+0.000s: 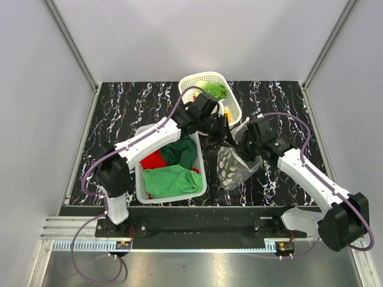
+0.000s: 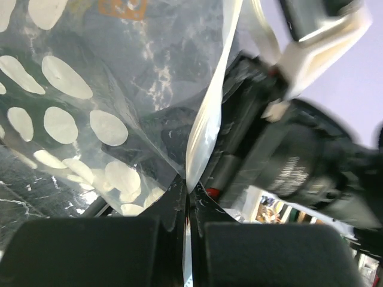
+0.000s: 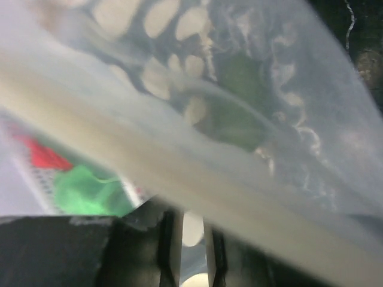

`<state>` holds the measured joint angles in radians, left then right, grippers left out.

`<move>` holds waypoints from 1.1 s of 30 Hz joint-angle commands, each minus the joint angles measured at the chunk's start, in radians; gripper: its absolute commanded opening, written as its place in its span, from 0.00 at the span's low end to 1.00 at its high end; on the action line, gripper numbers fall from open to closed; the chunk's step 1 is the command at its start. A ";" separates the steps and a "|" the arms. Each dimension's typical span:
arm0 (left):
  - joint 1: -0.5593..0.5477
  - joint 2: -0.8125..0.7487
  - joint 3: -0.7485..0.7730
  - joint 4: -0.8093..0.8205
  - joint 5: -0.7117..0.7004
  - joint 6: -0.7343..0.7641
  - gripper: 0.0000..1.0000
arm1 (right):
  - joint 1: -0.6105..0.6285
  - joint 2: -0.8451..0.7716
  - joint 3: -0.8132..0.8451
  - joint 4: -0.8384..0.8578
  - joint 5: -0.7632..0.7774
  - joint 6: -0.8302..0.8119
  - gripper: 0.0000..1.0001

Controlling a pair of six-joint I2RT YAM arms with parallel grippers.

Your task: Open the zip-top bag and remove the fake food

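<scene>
Left end effector: pinching zip-top bag rim | right end effector: grip unclear, film obscures | cloth basket: close left | rear basket: behind

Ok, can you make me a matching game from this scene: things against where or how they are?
1 zip-top bag
2 left gripper
3 near basket
4 far basket

A holds green and red cloths
B clear, with pale spots
C at the back, green item inside
D shut on the bag's edge

Pairs: 1B, 2D, 3A, 4C.
</scene>
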<state>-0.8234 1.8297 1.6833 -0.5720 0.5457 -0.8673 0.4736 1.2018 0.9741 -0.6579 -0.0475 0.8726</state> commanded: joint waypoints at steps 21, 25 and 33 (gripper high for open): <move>-0.011 -0.072 -0.126 0.096 -0.010 -0.002 0.00 | 0.008 0.189 -0.193 0.435 -0.144 -0.187 0.47; -0.013 -0.076 -0.142 0.096 -0.007 0.002 0.00 | 0.008 0.252 -0.175 0.478 -0.173 -0.204 0.52; -0.003 -0.093 -0.172 0.095 -0.009 0.014 0.00 | 0.010 0.349 -0.179 0.621 -0.366 -0.273 0.64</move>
<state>-0.8318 1.8034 1.5341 -0.5125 0.5365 -0.8692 0.4751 1.5330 0.7815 -0.1642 -0.2916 0.6594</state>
